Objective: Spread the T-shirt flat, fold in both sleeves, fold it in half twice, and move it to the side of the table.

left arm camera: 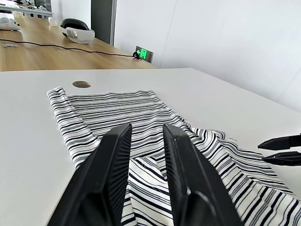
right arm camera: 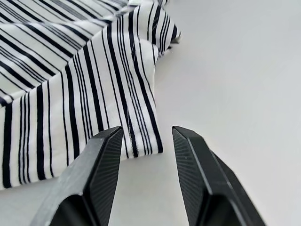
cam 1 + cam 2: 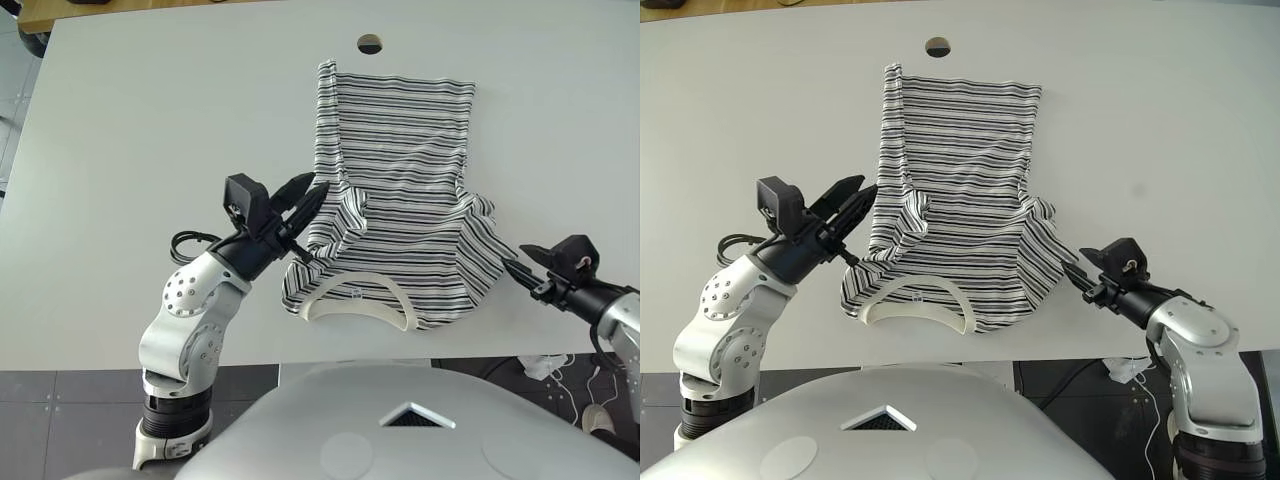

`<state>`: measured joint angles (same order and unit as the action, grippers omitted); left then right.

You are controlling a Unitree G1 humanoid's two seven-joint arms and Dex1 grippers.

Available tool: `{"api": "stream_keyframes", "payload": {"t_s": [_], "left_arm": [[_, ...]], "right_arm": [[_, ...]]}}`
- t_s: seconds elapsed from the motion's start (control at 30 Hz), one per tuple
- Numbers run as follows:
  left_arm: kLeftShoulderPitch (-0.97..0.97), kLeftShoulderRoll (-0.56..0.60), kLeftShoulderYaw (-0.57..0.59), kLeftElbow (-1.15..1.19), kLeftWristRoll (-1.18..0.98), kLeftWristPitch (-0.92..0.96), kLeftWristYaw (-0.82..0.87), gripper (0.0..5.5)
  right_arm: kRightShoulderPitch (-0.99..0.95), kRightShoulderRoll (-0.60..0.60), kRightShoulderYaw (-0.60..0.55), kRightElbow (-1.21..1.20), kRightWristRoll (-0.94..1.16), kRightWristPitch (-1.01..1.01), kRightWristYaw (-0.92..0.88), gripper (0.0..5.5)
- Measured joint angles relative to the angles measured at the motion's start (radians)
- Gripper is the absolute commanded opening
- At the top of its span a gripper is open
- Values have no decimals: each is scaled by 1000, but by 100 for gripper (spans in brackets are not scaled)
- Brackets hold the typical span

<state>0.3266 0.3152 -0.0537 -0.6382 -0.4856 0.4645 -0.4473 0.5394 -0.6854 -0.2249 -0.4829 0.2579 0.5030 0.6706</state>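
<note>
A black-and-white striped T-shirt (image 3: 400, 190) lies on the white table (image 3: 150, 130), collar (image 3: 355, 310) toward me, the left sleeve bunched inward and rumpled, the right one pointing outward. My left gripper (image 3: 308, 200) hovers open just above the shirt's left sleeve area, its fingers (image 1: 117, 160) apart with nothing between them. At the shirt's right shoulder edge (image 2: 141, 141), my right gripper (image 3: 512, 268) is open, low over the table, and the fabric corner lies just ahead of its fingertips.
A round cable hole (image 3: 370, 43) sits in the table beyond the shirt's hem. A wooden desk (image 1: 42, 52) with a headset stands farther back. Bare table surface extends left (image 3: 120, 200) and right (image 3: 560, 130) of the shirt.
</note>
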Motion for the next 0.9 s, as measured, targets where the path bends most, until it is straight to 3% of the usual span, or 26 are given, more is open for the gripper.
{"api": "stream_keyframes", "payload": {"t_s": [0.23,0.57,0.8,0.9], "left_arm": [[5,-1,-4,-1,0,-1,1,122],[10,2,0,-16,-1,-1,2,122],[9,8,1,-13,0,-2,2,122],[10,11,0,-2,25,-16,2,122]], "right_arm": [[-18,-22,62,56,-27,-8,29,193],[-36,-39,76,110,18,-30,86,16],[-41,-38,77,-42,12,26,35,12],[-93,-66,128,-167,7,75,31,12]]}}
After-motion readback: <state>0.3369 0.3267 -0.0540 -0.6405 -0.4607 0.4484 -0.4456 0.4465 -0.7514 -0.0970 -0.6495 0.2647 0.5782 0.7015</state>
